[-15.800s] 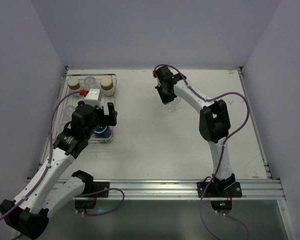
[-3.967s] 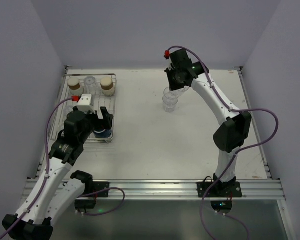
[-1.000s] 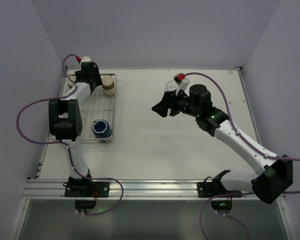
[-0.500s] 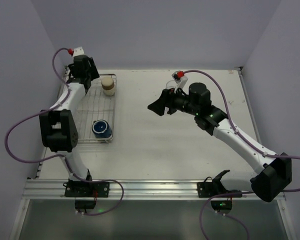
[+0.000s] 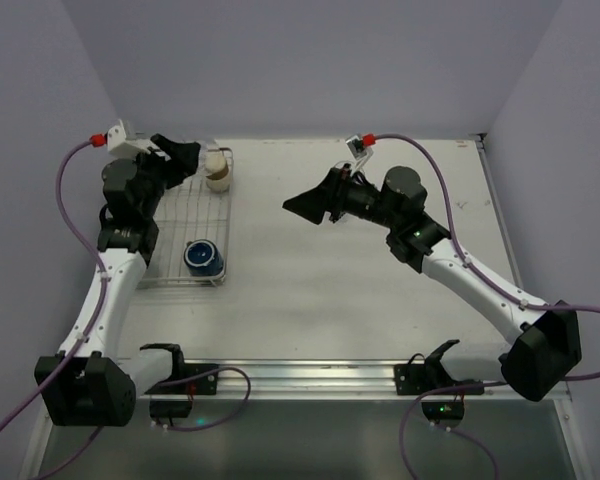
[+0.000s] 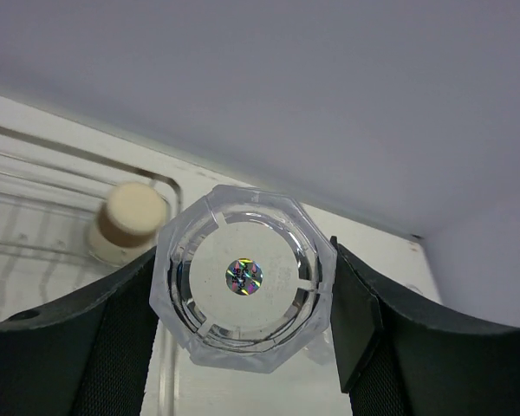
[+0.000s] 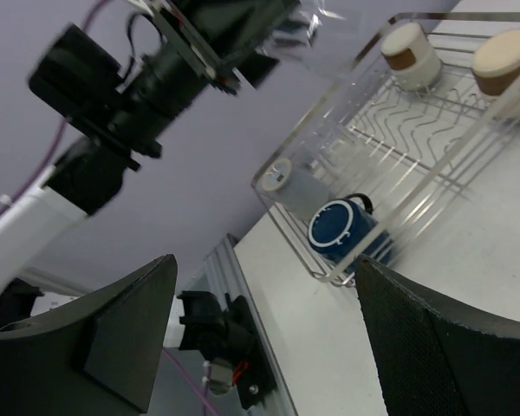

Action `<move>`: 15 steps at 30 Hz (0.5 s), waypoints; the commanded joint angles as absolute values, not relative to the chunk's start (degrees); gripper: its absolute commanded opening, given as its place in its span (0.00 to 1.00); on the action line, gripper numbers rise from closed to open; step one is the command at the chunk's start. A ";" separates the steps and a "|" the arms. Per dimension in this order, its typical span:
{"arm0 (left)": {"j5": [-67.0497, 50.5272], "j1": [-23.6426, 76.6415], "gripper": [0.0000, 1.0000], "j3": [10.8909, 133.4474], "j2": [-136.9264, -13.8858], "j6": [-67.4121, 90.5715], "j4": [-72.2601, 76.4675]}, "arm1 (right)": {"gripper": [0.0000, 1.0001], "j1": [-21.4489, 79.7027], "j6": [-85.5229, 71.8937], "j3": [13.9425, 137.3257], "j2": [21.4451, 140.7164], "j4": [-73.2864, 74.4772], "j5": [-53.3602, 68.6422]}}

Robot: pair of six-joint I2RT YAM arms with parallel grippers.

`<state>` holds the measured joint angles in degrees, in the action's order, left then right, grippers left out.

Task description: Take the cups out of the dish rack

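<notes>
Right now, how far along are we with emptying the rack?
Done: cannot tell how many; clear unloaded cups show on the table, partly hidden. In hand: left claw grips a clear tumbler near the dish rack far end; right claw open, empty. Left in the rack: two tan cups, pale cup, navy mug.

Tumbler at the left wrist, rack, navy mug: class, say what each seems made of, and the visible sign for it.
Tumbler: probably clear plastic, glossy; it is see-through, with faceted eight-sided walls. Glass is not ruled out.
Rack: metal wire, silvery and shiny; thin rods form a grid.
Mug: navy, opaque and smooth; ceramic or plastic, the look leaves it open.
</notes>
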<state>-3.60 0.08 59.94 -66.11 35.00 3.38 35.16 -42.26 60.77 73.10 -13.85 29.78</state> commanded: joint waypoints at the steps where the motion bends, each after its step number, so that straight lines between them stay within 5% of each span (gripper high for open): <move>1: -22.03 0.35 0.22 49.76 -60.49 50.14 17.29 | 0.86 36.47 -48.42 59.24 74.79 -25.92 33.13; 10: -32.34 6.66 0.20 38.42 -53.01 66.78 37.26 | 0.85 37.53 -53.35 58.27 79.01 -34.54 32.08; 15: -32.17 10.28 0.20 37.97 -52.29 67.32 39.90 | 0.76 37.79 -53.79 58.62 79.72 -36.03 33.39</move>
<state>-29.41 8.91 37.67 -53.43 63.42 31.27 37.36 -52.64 58.13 79.77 -30.06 32.42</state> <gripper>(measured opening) 0.713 0.770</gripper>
